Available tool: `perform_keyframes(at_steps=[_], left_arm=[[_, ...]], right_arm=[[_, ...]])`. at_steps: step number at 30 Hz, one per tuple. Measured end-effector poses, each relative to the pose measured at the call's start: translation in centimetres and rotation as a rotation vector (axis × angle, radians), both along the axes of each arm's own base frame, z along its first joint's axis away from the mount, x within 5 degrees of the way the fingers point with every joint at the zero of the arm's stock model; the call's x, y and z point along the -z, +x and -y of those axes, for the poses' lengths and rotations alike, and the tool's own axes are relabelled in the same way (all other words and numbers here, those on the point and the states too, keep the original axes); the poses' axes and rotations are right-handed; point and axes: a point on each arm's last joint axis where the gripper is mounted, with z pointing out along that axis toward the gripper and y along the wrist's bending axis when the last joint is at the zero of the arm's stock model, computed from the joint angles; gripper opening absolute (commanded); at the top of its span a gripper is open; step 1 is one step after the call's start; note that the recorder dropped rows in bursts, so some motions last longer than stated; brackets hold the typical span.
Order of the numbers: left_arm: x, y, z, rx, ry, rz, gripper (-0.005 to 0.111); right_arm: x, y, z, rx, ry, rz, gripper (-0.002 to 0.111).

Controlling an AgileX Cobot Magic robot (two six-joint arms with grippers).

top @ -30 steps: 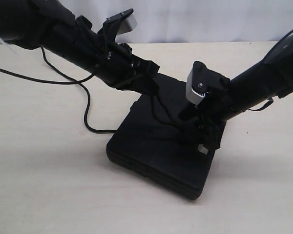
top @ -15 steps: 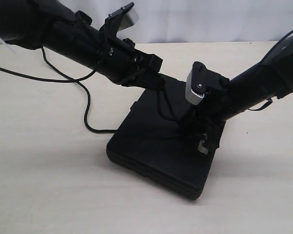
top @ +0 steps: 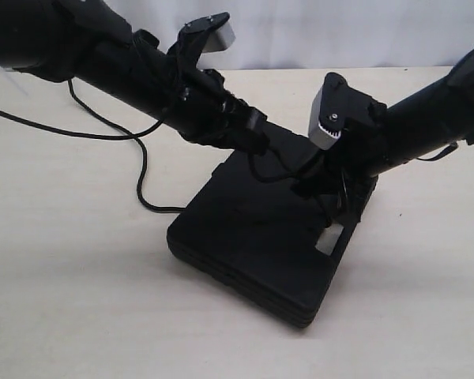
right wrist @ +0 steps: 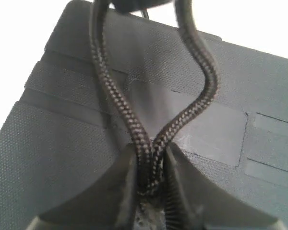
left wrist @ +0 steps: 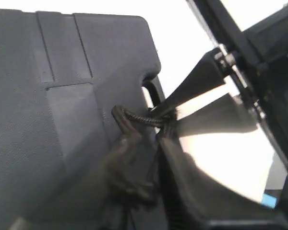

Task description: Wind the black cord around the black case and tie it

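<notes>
black cord (right wrist: 113, 91) pinched in right claw (right wrist: 149, 160), above black case (right wrist: 48, 143)

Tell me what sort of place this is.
Probably a robot lab test bench: a beige tabletop against a plain white backdrop, with two black robot arms working a black cord over a black case.

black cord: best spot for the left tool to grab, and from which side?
Probably the two strands of the black cord just beyond the right tool, which pinches them together. They rise clear of the black case there, so come from above, jaws across the strands.
</notes>
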Motion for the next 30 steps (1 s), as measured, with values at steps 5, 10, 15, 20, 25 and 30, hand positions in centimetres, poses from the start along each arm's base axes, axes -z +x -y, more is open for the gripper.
perform_keyframes(at_steps=[5,10,15,20,25,30], left_arm=[[0.0,0.0,-0.4,-0.016,0.047,0.003,0.059],[-2.9,0.1,-1.4,-0.017,0.137,0.178,0.068],[-7.1,2.0,-6.6,-0.362,0.205,0.293,0.068],[2.0,7.4,-15.5,-0.678,0.316,-0.115,0.068],[8.2,11.6,-17.9,-0.744,0.33,-0.269,0.068],[12.2,13.0,-17.4,-0.785,0.324,-0.327,0.068]], right_arm=[[-0.1,0.0,0.0,0.009,0.003,-0.005,0.004],[-0.1,0.0,0.0,0.021,0.006,-0.015,0.004],[-0.1,0.0,0.0,0.042,0.012,-0.031,0.004],[-0.1,0.0,0.0,0.068,0.02,-0.05,0.004],[-0.1,0.0,0.0,0.079,0.023,-0.059,0.004],[-0.1,0.0,0.0,0.082,0.024,-0.061,0.004]])
